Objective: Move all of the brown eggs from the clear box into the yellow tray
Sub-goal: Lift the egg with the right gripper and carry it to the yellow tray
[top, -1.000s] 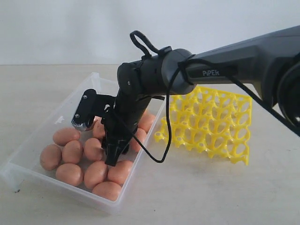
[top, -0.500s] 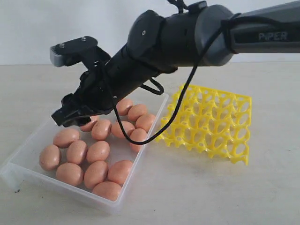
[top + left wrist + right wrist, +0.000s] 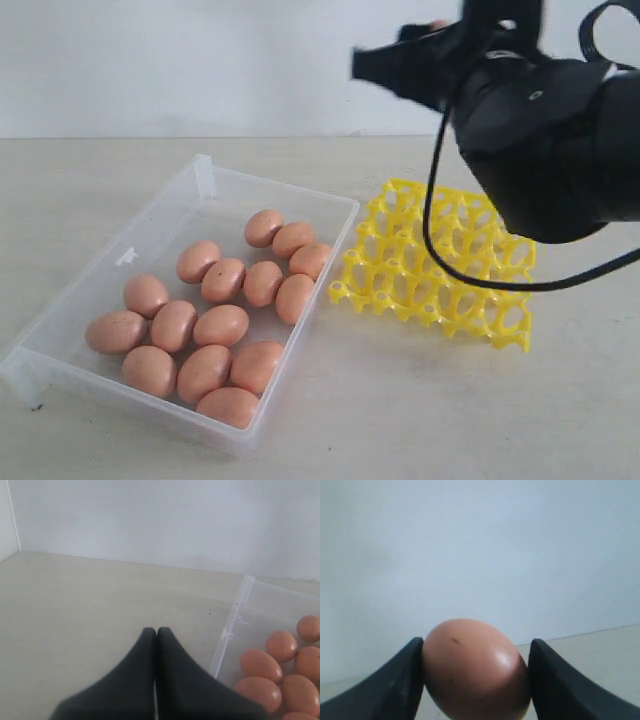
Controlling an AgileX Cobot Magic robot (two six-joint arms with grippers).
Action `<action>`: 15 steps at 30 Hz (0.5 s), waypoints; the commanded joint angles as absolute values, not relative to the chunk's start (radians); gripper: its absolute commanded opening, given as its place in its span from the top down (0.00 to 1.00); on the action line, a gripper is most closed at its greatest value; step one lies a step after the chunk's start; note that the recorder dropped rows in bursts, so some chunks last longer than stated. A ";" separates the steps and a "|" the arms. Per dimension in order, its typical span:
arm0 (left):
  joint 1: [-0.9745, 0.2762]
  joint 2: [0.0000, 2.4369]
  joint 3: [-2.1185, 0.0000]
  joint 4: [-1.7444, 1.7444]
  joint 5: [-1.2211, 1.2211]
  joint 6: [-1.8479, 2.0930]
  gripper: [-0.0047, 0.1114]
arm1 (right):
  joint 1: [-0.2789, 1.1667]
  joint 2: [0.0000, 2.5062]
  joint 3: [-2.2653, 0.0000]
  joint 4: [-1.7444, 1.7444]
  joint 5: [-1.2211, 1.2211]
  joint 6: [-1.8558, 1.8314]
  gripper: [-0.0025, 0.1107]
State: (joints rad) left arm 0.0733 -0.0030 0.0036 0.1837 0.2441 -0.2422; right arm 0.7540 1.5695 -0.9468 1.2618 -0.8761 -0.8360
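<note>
Several brown eggs [image 3: 222, 324] lie in the clear box [image 3: 204, 168] on the left of the table. In the right wrist view my right gripper [image 3: 476, 645] is shut on one brown egg [image 3: 475, 672], a finger pressed against each side, with the wall behind it. In the exterior view that arm [image 3: 545, 140] is a blurred dark mass high above the yellow tray [image 3: 440, 270]. The tray's visible cups hold no eggs, and the arm hides its far right part. My left gripper [image 3: 155, 631] is shut on nothing, held well above the table and pointing nearly level.
A pale wall closes off the back of the table. A black cable [image 3: 432, 190] loops down from the right arm in front of the tray. Bare tabletop [image 3: 400, 410] lies in front of the box and tray.
The right arm has lifted out of the clear box and swung up and to the right, ending above the yellow tray with an egg in its jaws.
</note>
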 commanded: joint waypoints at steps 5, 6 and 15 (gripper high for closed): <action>0.068 0.000 0.000 0.182 0.235 -0.238 1.00 | 0.299 1.629 -1.011 -0.172 -0.246 0.416 0.98; 0.068 0.000 0.000 0.182 0.235 -0.235 1.00 | 0.182 1.653 -1.032 -0.687 -0.370 0.923 0.98; 0.068 0.000 0.000 0.182 0.235 -0.235 1.00 | -0.067 1.985 -1.098 -1.275 -1.221 1.289 0.98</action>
